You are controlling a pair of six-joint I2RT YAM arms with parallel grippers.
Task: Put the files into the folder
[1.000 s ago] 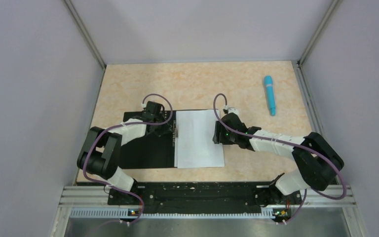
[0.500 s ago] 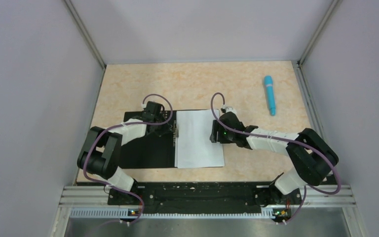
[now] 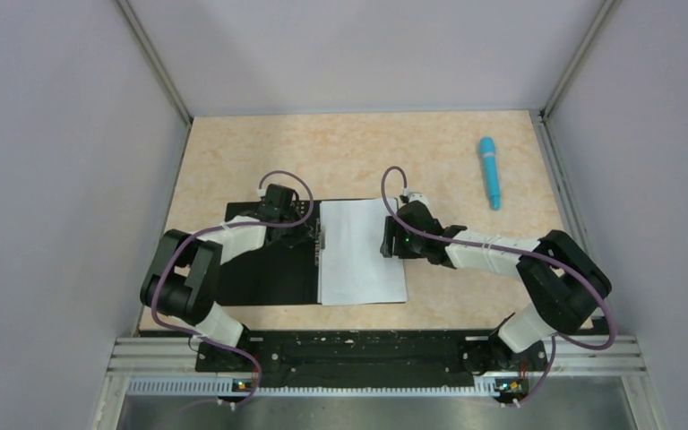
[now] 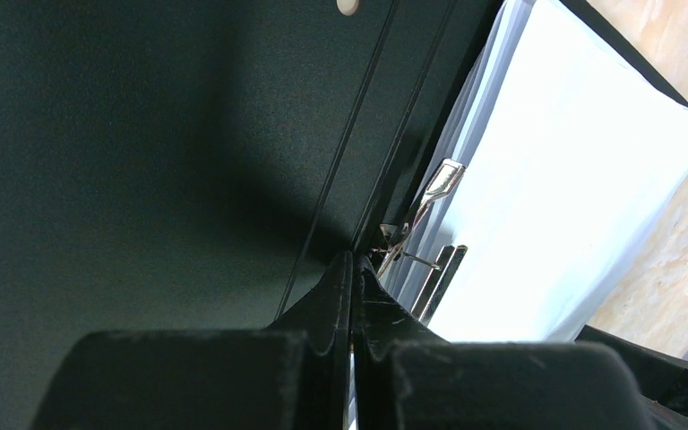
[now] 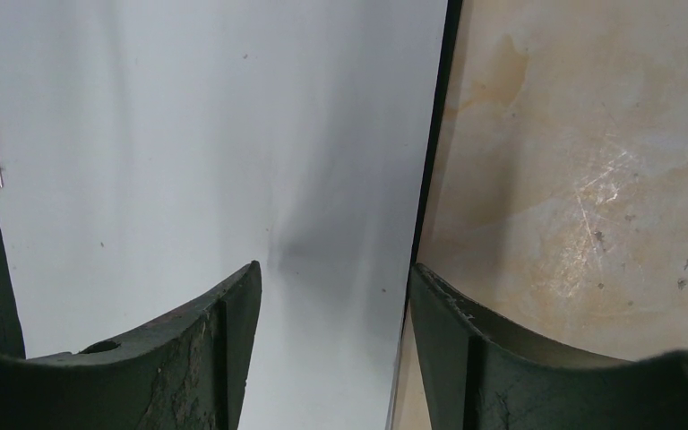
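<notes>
Folder (image 3: pixel 264 269): I see it lying open on the worktop (image 3: pixel 367 152), black inside facing up.
Files (image 3: pixel 358 260): white sheet, flat on the folder's right half, just beside the metal clip (image 4: pixel 439 184) at the spine.
Left hand (image 4: pixel 354 260): fingers together, tip down at the spine, near the clip.
Right hand (image 5: pixel 331 278): fingers apart, straddling the sheet's right edge, one over paper, one over worktop.
Pen (image 3: pixel 490 172): blue, well apart, far right.
</notes>
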